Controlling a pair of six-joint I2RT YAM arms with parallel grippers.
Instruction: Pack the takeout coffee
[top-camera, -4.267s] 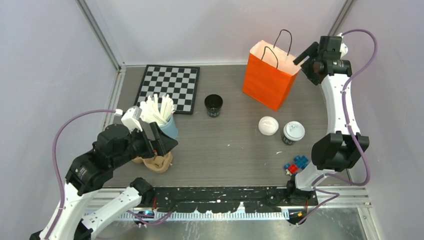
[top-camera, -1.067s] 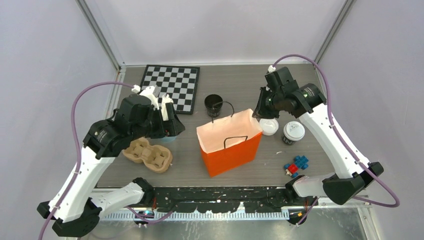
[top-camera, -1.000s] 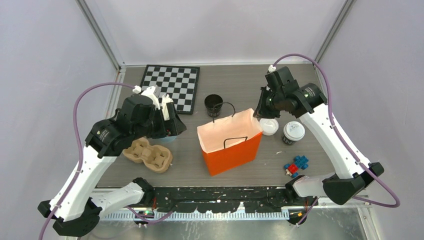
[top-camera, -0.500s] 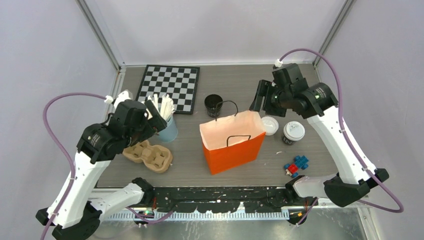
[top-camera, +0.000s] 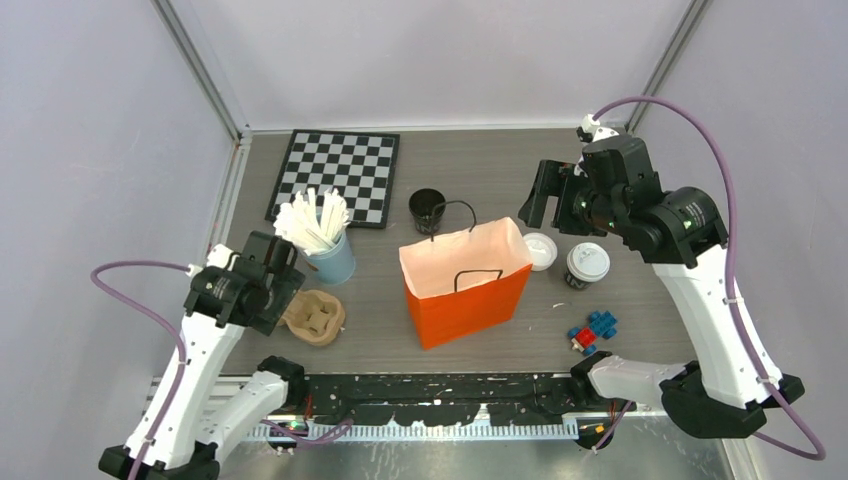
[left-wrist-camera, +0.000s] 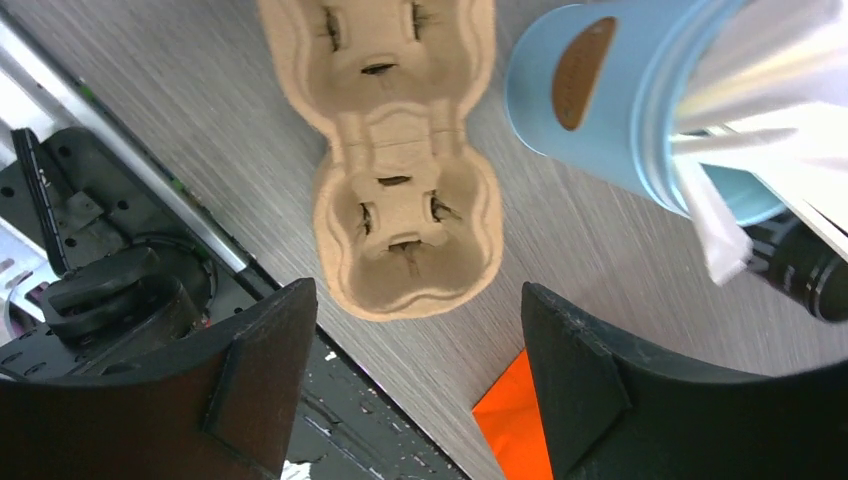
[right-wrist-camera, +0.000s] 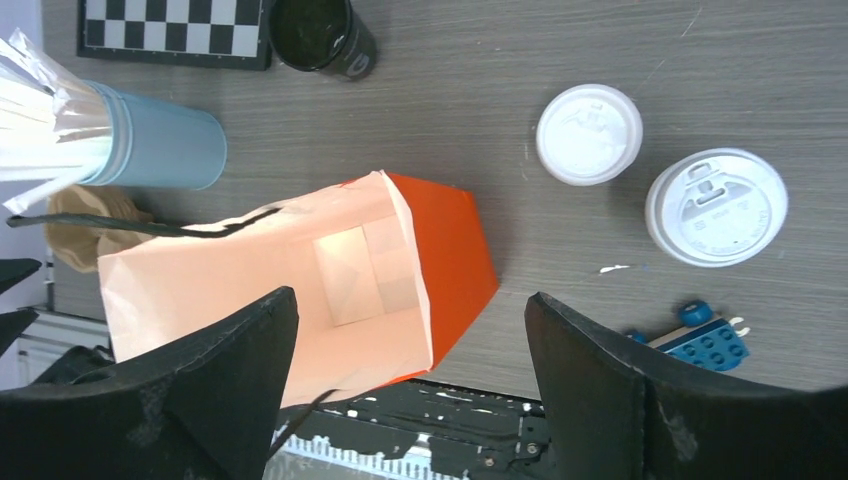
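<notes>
Bench (top-camera: 480, 170): orange bag (top-camera: 465, 300) now stands open, arms withdrawn. Your left gripper (left-wrist-camera: 415, 300) and right gripper (right-wrist-camera: 410, 300) gape empty; capped cup (top-camera: 587, 263) beside bag unpacked.

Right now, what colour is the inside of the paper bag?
Pale peach inside the bag, orange outside; right wrist view shows best.
</notes>
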